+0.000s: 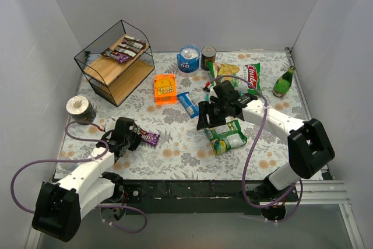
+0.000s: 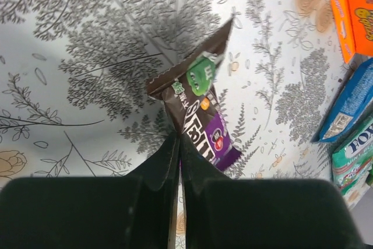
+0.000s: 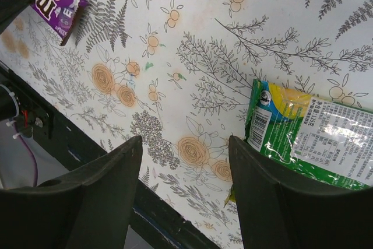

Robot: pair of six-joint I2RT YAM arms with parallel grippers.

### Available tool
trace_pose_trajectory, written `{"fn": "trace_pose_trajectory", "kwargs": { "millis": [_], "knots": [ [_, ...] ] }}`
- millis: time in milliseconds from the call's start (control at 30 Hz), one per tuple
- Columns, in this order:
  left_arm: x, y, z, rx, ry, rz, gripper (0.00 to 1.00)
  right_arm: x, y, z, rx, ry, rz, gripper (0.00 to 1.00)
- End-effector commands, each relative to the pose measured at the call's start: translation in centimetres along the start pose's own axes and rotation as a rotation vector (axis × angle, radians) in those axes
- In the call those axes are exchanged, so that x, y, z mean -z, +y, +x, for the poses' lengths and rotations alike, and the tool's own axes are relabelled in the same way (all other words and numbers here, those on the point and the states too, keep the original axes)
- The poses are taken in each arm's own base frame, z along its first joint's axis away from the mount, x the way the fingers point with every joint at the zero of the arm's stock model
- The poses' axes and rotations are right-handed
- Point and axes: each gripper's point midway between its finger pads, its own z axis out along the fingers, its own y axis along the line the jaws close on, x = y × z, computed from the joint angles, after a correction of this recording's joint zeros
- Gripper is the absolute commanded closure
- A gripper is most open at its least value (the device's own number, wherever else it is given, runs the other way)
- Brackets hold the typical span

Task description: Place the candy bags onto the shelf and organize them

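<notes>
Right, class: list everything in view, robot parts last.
shelf: 1, wood, back left
shelf bags: several, brown, top board
M&M's bag: 1, brown, front left
box: 1, orange, centre
bar: 1, blue, beside box
pouch: 1, green, front right
chip bag: 1, green, back right
snack bag: 1, yellow, back right
bottle: 1, green, right edge
tub: 1, blue, back centre
can: 1, dark, beside tub
tin: 1, pale, left edge
left gripper: 1, black, shut on bag
right gripper: 1, black, open
</notes>
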Motion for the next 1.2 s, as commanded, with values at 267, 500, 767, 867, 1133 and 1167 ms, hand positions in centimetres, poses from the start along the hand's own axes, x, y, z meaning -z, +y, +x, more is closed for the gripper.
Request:
{"fn": "trace_pose_trajectory", "kwargs": {
  "millis": [267, 500, 767, 867, 1133, 1167],
  "knots": [
    [3.0, -5.6, -3.5, -0.229, -0.092, 0.107, 1.0, 1.4, 0.3, -0.9, 0.017, -0.048, 0.008, 0.32],
    [5.7, -10.8, -4.7, -0.338, -0.102, 0.253, 1.0, 2.7, -0.3, -1.7, -0.019, -0.087, 0.055, 0.25],
    [8.9, -18.2, -7.6, -0.423, -0.154, 0.343, 1.0, 5.1, -1.2, -2.6, -0.059, -0.148, 0.092, 0.12],
    [9.7, -21.7, -9.2, -0.464, -0.179, 0.36, 1.0, 5.6, -1.7, -2.5, -0.065, -0.155, 0.114, 0.11],
    [9.7, -26.7, -15.9, -0.388, -0.161, 0.421, 1.0, 6.5, -3.0, -3.5, -0.055, -0.188, 0.114, 0.1],
    [9.6, -27.0, -17.6, -0.381, -0.184, 0.418, 1.0, 6.5, -3.1, -3.8, -0.054, -0.197, 0.114, 0.1]
  ]
}}
